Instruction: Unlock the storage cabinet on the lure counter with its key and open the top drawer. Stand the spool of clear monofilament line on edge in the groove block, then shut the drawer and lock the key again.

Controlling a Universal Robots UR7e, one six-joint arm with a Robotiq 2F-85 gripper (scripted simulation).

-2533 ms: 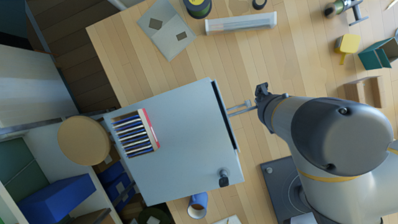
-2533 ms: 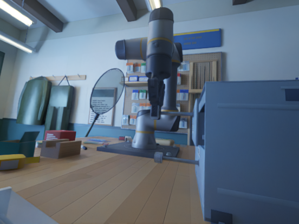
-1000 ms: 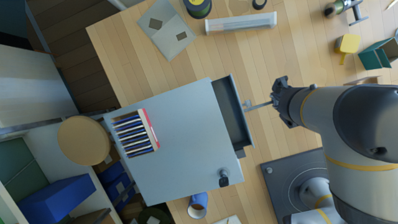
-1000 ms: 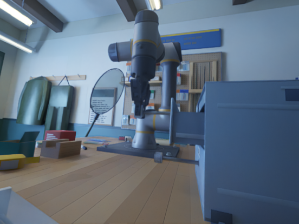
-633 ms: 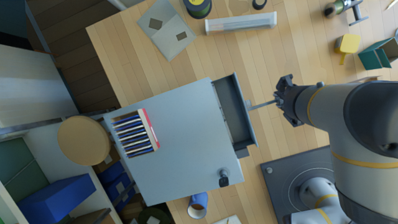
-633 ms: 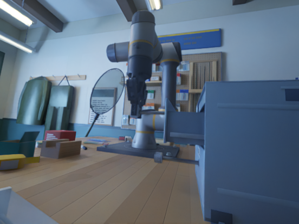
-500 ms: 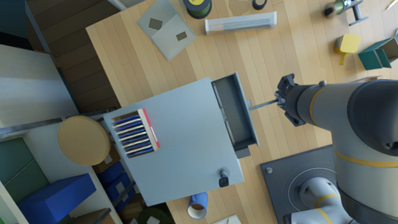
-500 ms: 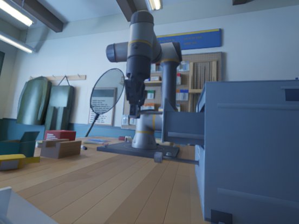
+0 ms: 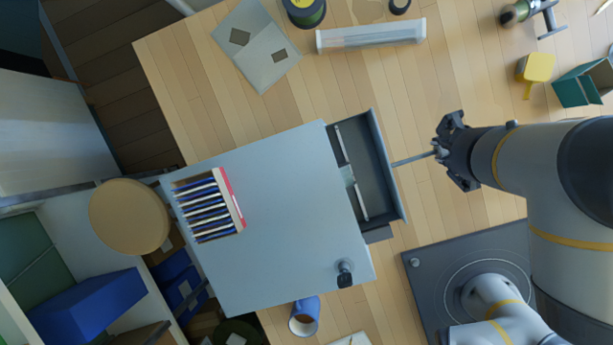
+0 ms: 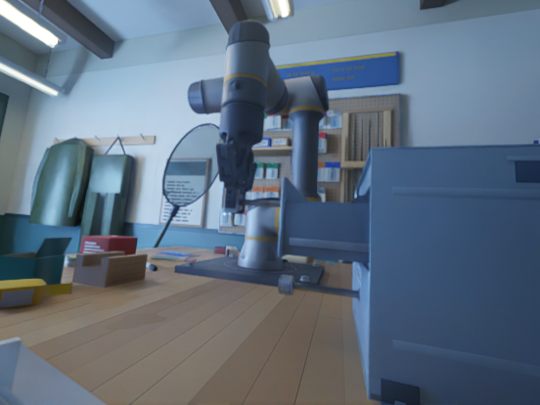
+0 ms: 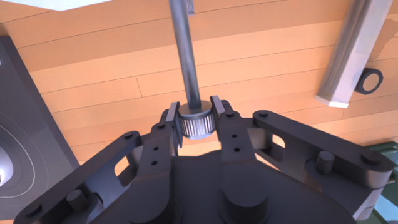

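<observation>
My gripper is closed around the knurled knob of the top drawer's handle, out in front of the grey storage cabinet. The handle's steel rod runs from the knob back to the front of the top drawer, which stands pulled out of the cabinet, its grey inside showing from above. The key sits in the cabinet's top near its front corner. A lower drawer's knob sticks out near the counter. The wooden groove block rests far to the side on the counter. I cannot pick out the clear monofilament spool.
The robot's dark base plate lies beside the cabinet. A clear long box, a grey folder and a green spool lie at the counter's far end. A yellow piece and a teal box sit beyond my arm.
</observation>
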